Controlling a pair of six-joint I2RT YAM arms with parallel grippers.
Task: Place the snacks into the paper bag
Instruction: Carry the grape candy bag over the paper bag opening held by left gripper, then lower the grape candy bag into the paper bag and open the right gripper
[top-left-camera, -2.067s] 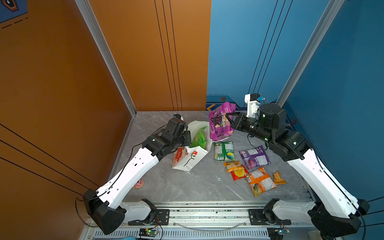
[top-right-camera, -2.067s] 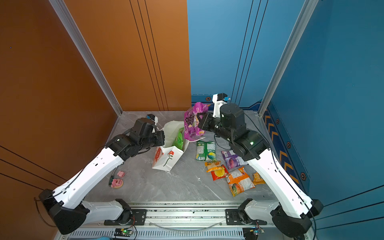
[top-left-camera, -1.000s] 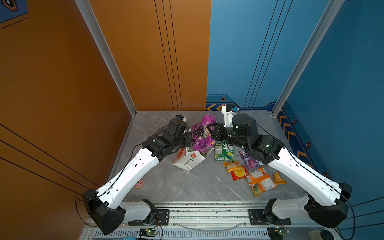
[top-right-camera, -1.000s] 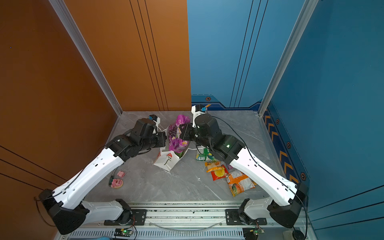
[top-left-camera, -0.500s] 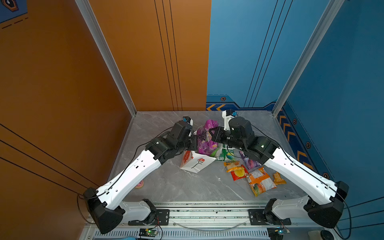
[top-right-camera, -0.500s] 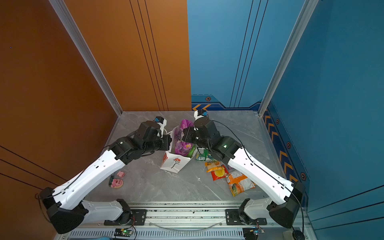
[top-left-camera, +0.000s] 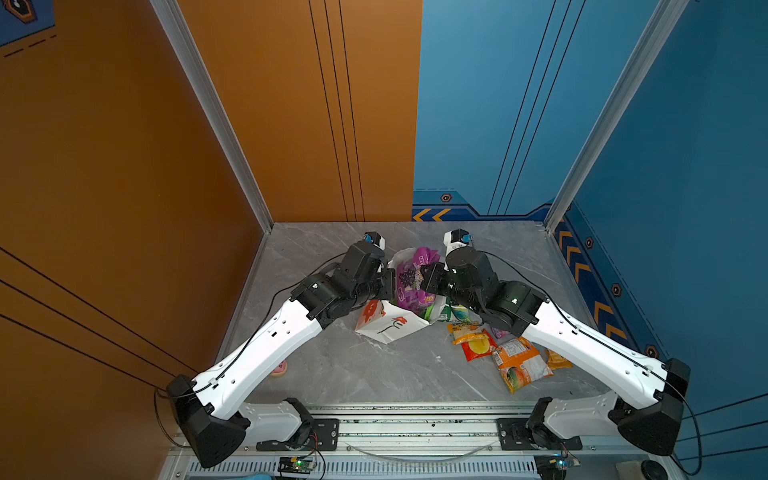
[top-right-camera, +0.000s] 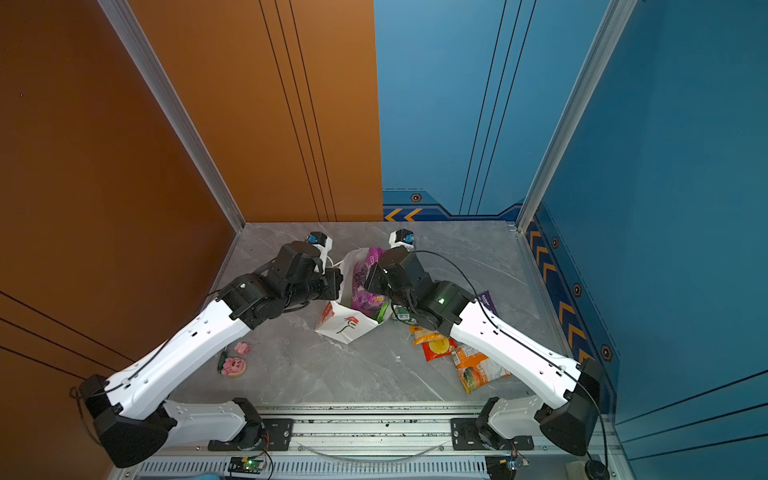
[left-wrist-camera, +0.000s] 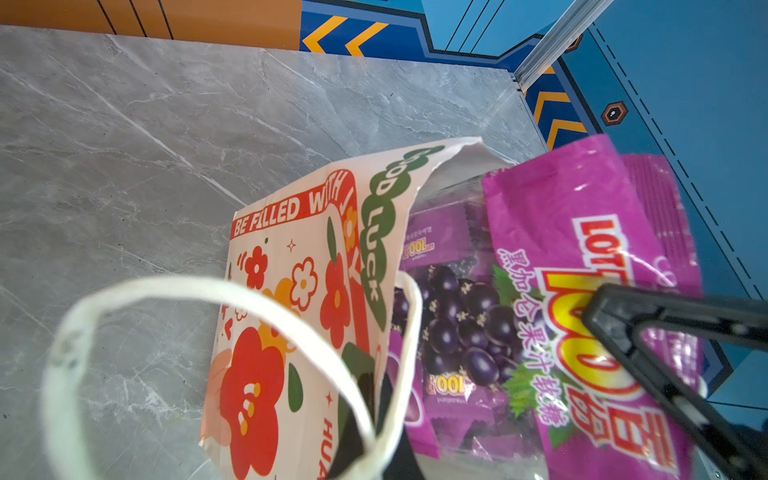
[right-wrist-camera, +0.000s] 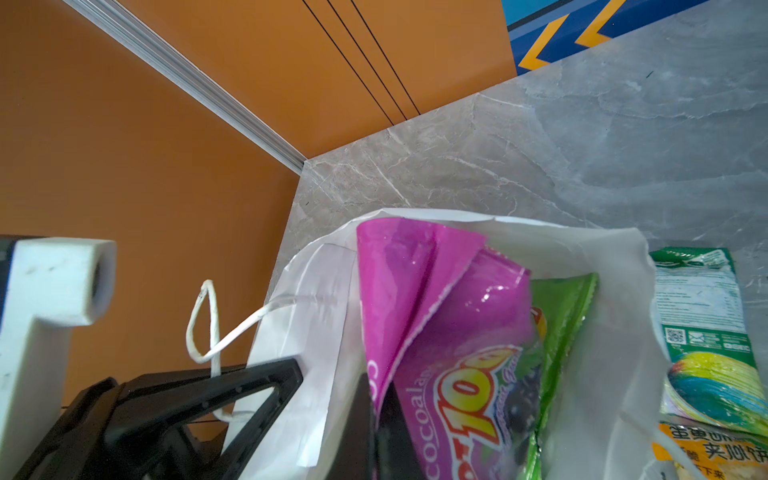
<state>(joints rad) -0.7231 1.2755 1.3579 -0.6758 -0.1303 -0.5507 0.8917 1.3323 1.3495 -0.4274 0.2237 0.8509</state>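
Observation:
The white paper bag (top-left-camera: 390, 326) with its red flower leans on the table between both arms. My left gripper (top-left-camera: 388, 286) is shut on the bag's rim near a cord handle (left-wrist-camera: 208, 286); the jaws (left-wrist-camera: 374, 419) pinch the paper. My right gripper (top-left-camera: 426, 284) is shut on the purple grape packet (top-left-camera: 409, 278), which stands in the bag's mouth (right-wrist-camera: 436, 311) beside a green packet (right-wrist-camera: 565, 324). Other snacks lie to the right: green-white (right-wrist-camera: 702, 324), red with yellow circle (top-left-camera: 478, 347), orange (top-left-camera: 519, 368), small purple (top-right-camera: 486, 300).
A pink round thing (top-right-camera: 233, 365) lies at the left by my left forearm. A small orange packet (top-left-camera: 557, 359) sits under my right forearm. Orange wall at the left, blue wall at the right, metal rail (top-left-camera: 415, 428) along the front edge.
My left arm shifted right with the bag's rim, tilting the bag. My right gripper lowered the purple packet deeper into the bag's mouth.

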